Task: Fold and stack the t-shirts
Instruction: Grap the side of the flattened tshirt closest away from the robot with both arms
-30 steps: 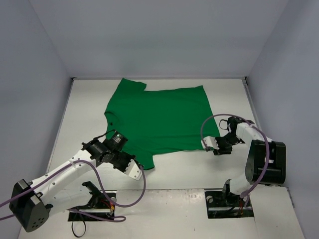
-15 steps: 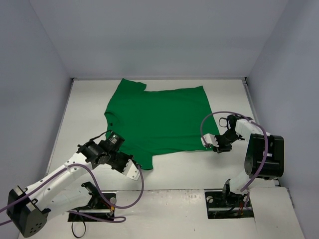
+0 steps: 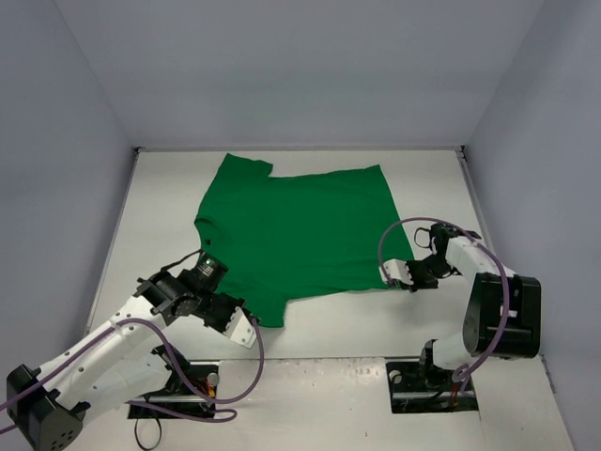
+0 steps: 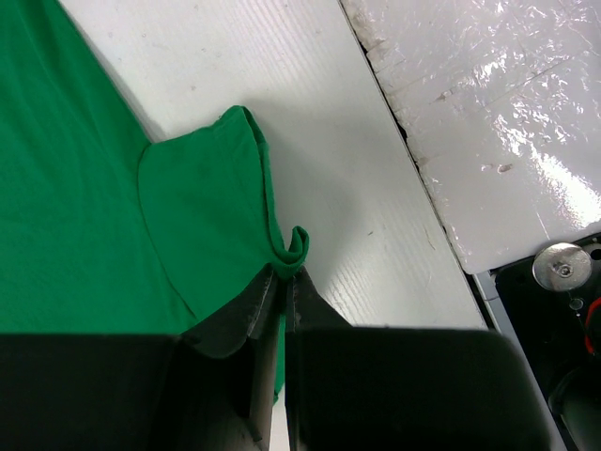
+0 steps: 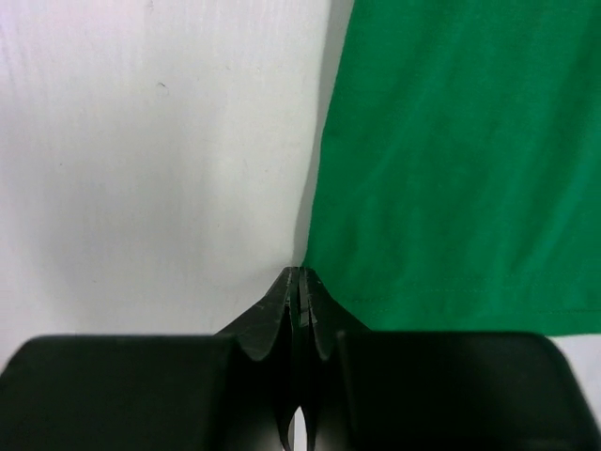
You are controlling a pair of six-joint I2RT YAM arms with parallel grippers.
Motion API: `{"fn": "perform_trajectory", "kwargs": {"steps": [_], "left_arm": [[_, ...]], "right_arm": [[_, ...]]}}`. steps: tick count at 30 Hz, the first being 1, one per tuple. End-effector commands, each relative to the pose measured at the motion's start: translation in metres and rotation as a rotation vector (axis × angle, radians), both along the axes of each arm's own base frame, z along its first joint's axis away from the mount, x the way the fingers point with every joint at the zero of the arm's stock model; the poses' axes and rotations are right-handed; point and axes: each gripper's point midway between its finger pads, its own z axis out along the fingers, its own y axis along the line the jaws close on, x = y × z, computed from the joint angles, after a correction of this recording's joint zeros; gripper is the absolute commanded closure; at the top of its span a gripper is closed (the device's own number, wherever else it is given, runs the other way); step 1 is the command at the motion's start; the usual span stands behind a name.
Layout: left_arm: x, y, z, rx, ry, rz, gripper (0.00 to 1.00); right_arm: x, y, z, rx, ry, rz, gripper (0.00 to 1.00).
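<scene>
A bright-green t-shirt (image 3: 300, 225) lies spread flat at centre frame on the white tabletop (image 3: 160, 216). The left fingers (image 4: 246, 315) are clamped on the curled sleeve hem at its lower left. The right fingers (image 5: 277, 310), pressed together, appear to pinch the lower-right hem corner. Light and limp, the cloth looks best held by hems and corners, though it may slip from a thin pinch.

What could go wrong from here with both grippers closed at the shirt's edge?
The right gripper is shut right at the t-shirt corner; it may hold only a sliver, or nothing, and slip on lifting. The left gripper pinches just the curled sleeve hem, so that could pull free or bunch the fold.
</scene>
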Motion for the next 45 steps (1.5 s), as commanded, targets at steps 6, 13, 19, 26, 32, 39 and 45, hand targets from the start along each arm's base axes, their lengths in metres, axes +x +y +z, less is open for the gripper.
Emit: {"fn": "perform_trajectory", "kwargs": {"steps": [6, 13, 19, 26, 32, 39, 45], "left_arm": [[-0.004, -0.006, 0.011, -0.034, 0.018, -0.023, 1.0], [-0.001, -0.007, 0.011, -0.027, 0.021, -0.029, 1.0], [0.0, -0.007, 0.013, -0.033, 0.019, -0.021, 1.0], [0.0, -0.007, 0.015, -0.039, 0.024, -0.008, 1.0], [0.001, -0.007, 0.021, -0.057, 0.013, 0.01, 1.0], [-0.002, -0.005, 0.043, -0.131, 0.007, 0.095, 1.0], [0.024, -0.01, 0.073, -0.201, 0.013, 0.23, 1.0]], "right_arm": [[0.008, 0.012, 0.035, 0.07, -0.083, -0.05, 0.57], [-0.003, -0.001, 0.01, -0.004, 0.018, -0.028, 0.53], [0.004, -0.005, -0.003, -0.006, 0.071, -0.042, 0.5], [0.003, -0.009, -0.016, -0.03, 0.114, -0.061, 0.69], [-0.009, -0.013, -0.024, -0.056, 0.145, -0.048, 1.0], [-0.006, -0.007, 0.008, -0.032, 0.049, -0.076, 1.0], [0.006, 0.012, 0.019, 0.047, 0.074, -0.133, 1.0]]}}
